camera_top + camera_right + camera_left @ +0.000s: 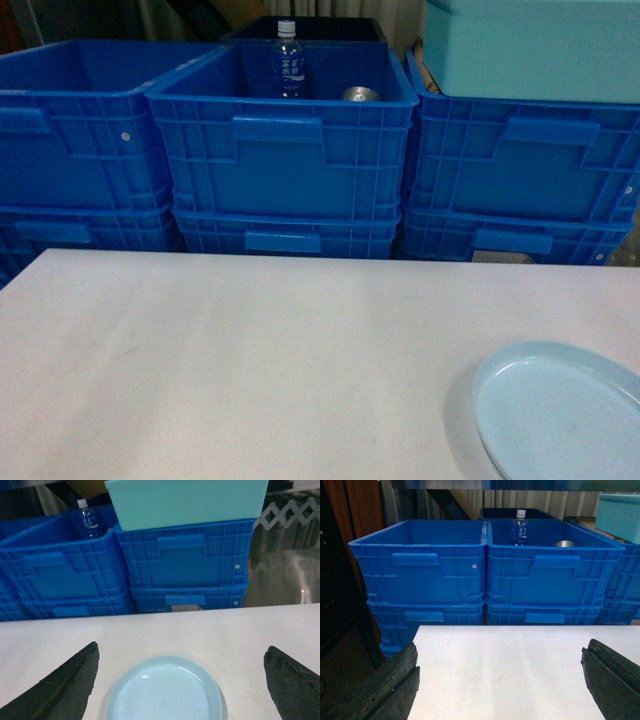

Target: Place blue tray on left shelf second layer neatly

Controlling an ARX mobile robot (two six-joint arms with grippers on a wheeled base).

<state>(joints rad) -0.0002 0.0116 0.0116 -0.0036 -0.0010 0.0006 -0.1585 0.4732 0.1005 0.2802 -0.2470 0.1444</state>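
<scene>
The blue tray [560,412] lies flat on the white table [250,360] at the front right corner of the head view, partly cut off by the frame edge. In the right wrist view the blue tray [165,692] sits between and just ahead of my right gripper [181,652], which is wide open and apart from it. My left gripper [500,652] is also wide open over bare table [510,670], holding nothing. Neither gripper shows in the head view. The left shelf is out of view.
Stacked dark-blue ribbed crates [285,150] line the table's far edge. The middle crate holds a water bottle [288,60] and a metal can [360,94]. A large turquoise box [530,45] rests on the right crates. A black metal post [350,525] stands left of the table.
</scene>
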